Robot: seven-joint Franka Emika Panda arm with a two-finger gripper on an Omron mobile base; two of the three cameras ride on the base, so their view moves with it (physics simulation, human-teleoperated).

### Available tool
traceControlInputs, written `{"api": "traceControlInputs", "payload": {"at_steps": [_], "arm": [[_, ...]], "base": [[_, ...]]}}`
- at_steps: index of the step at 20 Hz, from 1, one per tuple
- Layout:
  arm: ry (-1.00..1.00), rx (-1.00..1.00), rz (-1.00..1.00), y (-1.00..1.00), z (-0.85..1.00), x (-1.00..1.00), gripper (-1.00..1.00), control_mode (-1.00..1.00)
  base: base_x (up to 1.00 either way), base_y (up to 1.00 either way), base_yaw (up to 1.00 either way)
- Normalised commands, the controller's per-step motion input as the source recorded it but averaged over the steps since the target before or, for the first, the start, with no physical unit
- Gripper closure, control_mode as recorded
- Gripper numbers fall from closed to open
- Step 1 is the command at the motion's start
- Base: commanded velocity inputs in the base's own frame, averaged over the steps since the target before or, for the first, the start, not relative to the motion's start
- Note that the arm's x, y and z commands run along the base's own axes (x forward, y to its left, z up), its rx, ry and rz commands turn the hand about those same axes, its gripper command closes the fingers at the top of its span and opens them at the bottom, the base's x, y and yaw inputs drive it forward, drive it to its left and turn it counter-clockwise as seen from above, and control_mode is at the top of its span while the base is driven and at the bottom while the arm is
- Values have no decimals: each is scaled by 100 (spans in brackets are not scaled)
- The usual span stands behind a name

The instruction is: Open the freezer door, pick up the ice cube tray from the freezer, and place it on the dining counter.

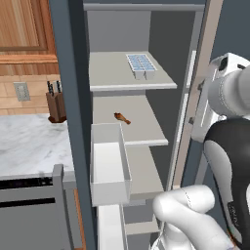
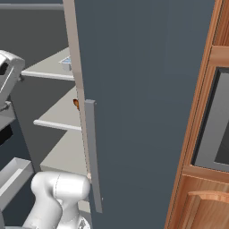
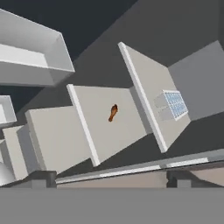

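Inside the open freezer (image 1: 161, 73), seen from the left base view, the ice cube tray (image 1: 141, 65) sits on an upper shelf, toward that shelf's front right corner, with its long axis running front to back. On the shelf below, at about 7 o'clock from the tray, lies a small brown bit of food (image 1: 122, 117). A white bin (image 1: 110, 166) on the freezer door (image 1: 66, 122) hangs lower still. The arm's white links rise at 4 o'clock.

From the right base view, the plain dark grey door (image 2: 143, 112) with its bar handle (image 2: 93, 154) hides most of the shelves; a corner of the tray peeks out beside its edge at 10 o'clock.

Rolled sideways, the hand view puts the tray at 3 o'clock of centre and the brown item near centre. The fingers are spread wide and hold nothing. My judgement: the hand must travel toward 3 o'clock and close across the tray's short width.
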Motion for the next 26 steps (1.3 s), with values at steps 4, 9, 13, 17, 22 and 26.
{"api": "traceControlInputs", "payload": {"at_steps": [4,9,13,17,22,26], "arm": [[0,-24,-14,0,0,24,-100,-100],[0,-23,-11,0,0,35,-100,-100],[0,-21,-3,0,0,45,-100,-100],[0,-7,0,0,-20,68,-100,-100],[2,0,1,-1,-19,80,-100,-100],[0,0,0,2,-4,65,-100,-100]], "base": [[0,0,0],[0,0,0],[0,0,0],[0,0,0],[0,0,0],[0,0,0]]}}
